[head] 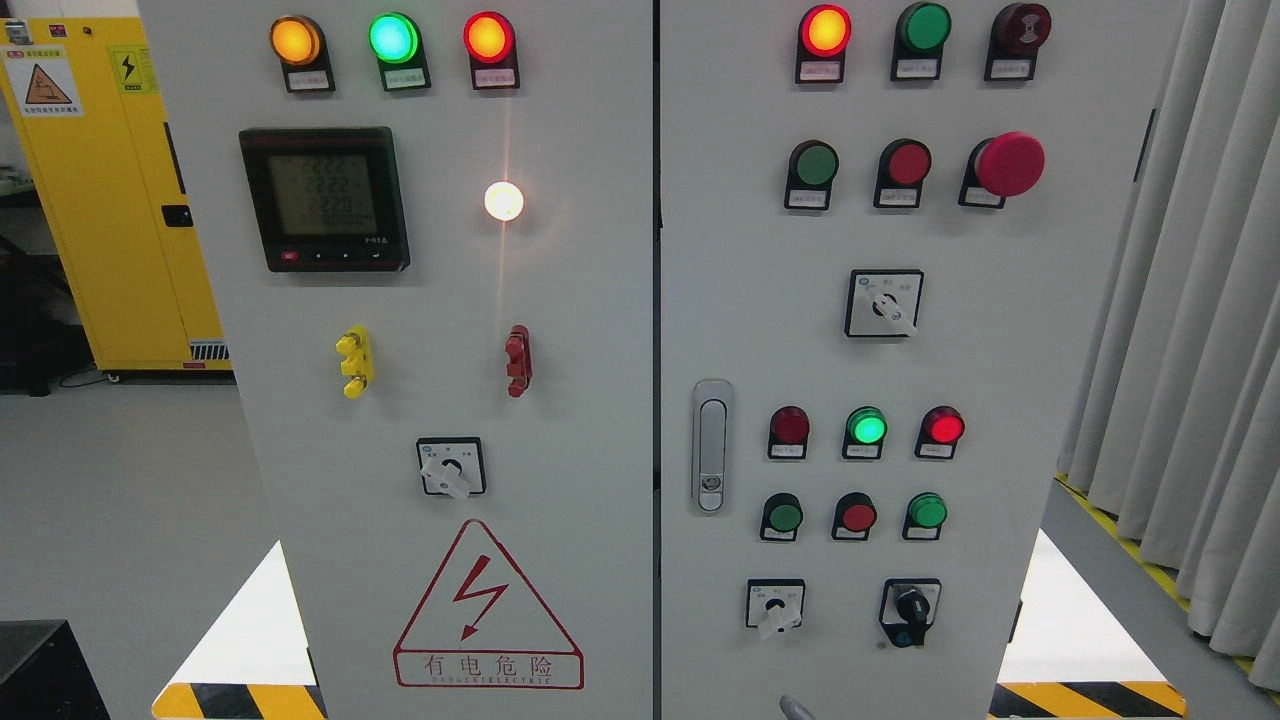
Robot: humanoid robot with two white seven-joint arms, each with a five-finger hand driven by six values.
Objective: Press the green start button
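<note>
Nearest the camera, at the bottom edge just right of the middle, a small grey tip [796, 709] pokes into the picture; it may be part of a hand, but too little shows to say which one, or whether its fingers are open or closed. Neither arm can be made out otherwise. From the left: a yellow cabinet [110, 200] stands behind the panel, then comes the left door [580, 400] with three lit lamps on top, a meter [324, 198], a yellow handle [354, 361], a red handle [517, 360], a selector [451, 467] and a warning triangle [487, 608]. The right door [1020, 330] carries the buttons. Several are green, and the labels are too small to read, so which one is the start button is a judgement: the likeliest are the unlit green button [814, 165] in the upper row, left of a red button [908, 163] and the mushroom stop [1008, 164], and the lower green button [785, 517] beside the door latch [711, 446]. The lit greens look more like lamps. To press well, bring one fingertip straight onto the centre of the chosen cap, square to the door, and push briefly. Keep clear of the red neighbour just beside it, and well away from the mushroom stop and the selectors. Grey curtains [1190, 300] hang at the far right.
</note>
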